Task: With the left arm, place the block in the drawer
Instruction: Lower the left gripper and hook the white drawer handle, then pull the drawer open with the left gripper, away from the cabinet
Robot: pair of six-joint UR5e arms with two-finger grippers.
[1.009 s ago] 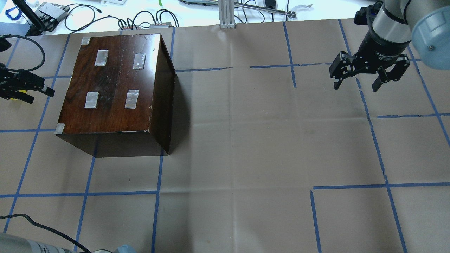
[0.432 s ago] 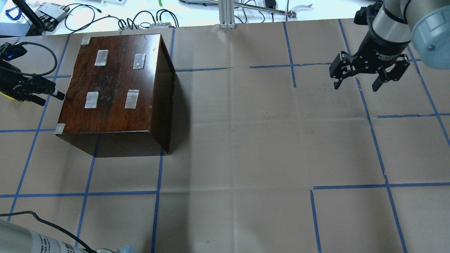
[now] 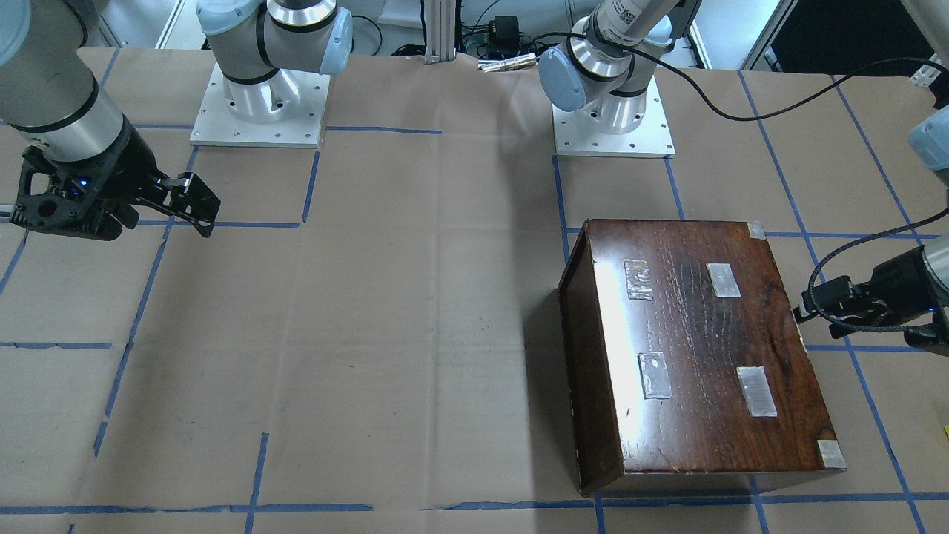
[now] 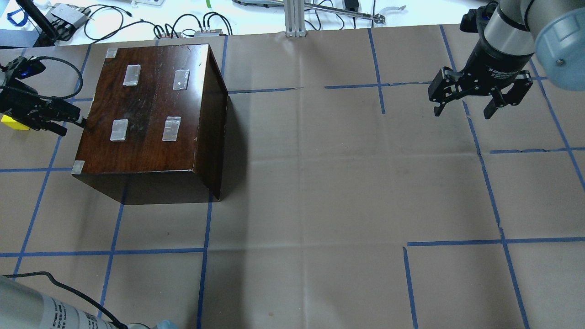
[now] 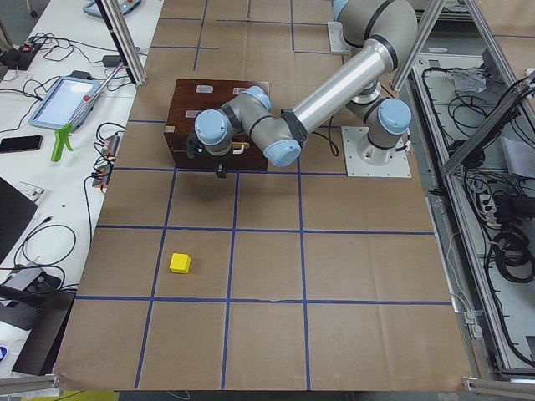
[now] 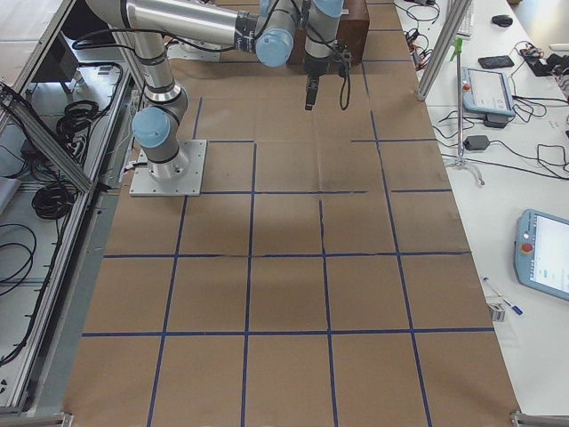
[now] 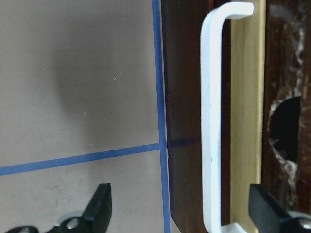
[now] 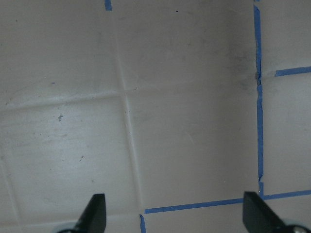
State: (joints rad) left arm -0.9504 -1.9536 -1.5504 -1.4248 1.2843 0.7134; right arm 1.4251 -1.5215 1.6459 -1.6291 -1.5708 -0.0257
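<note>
block (image 5: 180, 262) is in neither gripper. left gripper (image 7: 180, 204): wide open, empty, fingers either side of the white handle (image 7: 211, 116) on the drawer (image 7: 286, 63) front, can't tell if touching. drawer sits in the dark box (image 4: 146, 105). block lies on the paper-covered table (image 4: 320, 183), well apart from the box, on its drawer side. right gripper (image 4: 464, 112): wide open, empty, hanging over paper at the table's other end.
</note>
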